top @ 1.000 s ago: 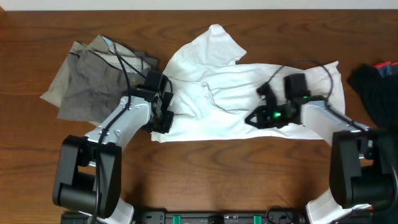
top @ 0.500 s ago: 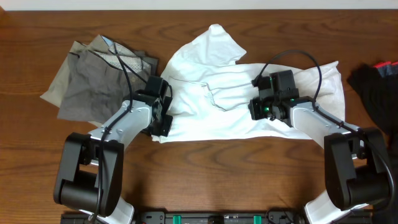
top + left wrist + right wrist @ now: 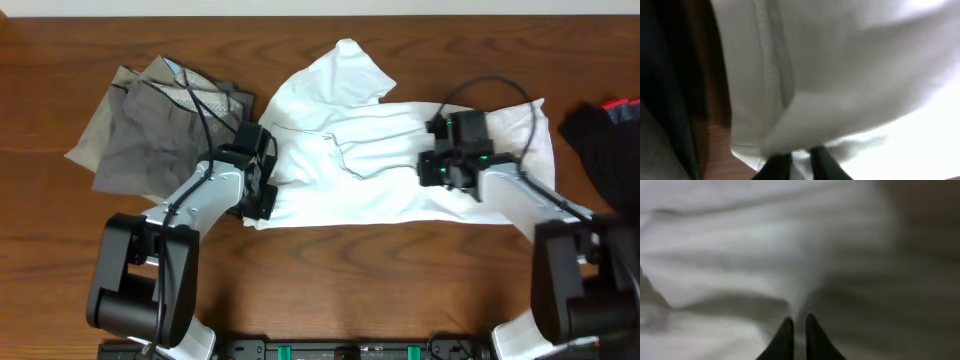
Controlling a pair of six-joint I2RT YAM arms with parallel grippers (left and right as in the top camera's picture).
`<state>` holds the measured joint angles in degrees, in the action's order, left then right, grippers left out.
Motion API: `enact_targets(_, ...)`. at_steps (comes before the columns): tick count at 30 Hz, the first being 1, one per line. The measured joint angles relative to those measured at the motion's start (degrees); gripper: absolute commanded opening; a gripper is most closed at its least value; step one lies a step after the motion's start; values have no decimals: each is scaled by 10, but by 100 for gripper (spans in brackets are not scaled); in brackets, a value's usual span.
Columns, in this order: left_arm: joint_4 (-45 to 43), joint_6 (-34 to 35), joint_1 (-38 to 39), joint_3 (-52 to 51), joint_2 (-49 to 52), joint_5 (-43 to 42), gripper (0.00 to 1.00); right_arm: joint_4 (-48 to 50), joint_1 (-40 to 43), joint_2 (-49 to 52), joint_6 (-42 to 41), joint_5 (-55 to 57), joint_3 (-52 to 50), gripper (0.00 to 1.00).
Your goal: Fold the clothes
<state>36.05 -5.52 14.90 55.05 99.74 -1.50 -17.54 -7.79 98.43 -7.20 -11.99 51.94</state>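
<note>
A white T-shirt point(image 3: 350, 160) lies crumpled across the middle of the table. My left gripper point(image 3: 262, 190) is shut on its left edge; the left wrist view shows the fingers point(image 3: 800, 162) pinching a white fold point(image 3: 840, 75). My right gripper point(image 3: 437, 168) is shut on cloth at the shirt's right middle; the right wrist view shows the fingertips point(image 3: 799, 330) closed on a white fold point(image 3: 765, 245). Grey-khaki trousers point(image 3: 150, 130) lie at the far left. A black garment point(image 3: 605, 140) lies at the right edge.
The wooden table point(image 3: 330, 270) shows bare along the front edge. Both arm bases stand at the front corners. Cables loop above each wrist.
My right gripper has moved back to the right over the shirt, after shifting left and up half a second ago. My left gripper has stayed at the shirt's left edge.
</note>
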Motion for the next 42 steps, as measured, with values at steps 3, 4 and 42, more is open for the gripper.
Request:
enact_targets(3,12,3,0,6,-2,0,41,-102,48,-56,-3,-14,14,18)
enact_targets(4,13,5,0,8,-6,1,43,-132,61,-72,-5,-13,17,21)
enact_targets(42,23,14,0,27,-42,-1,61,-239,310,1,-127,220,8,48)
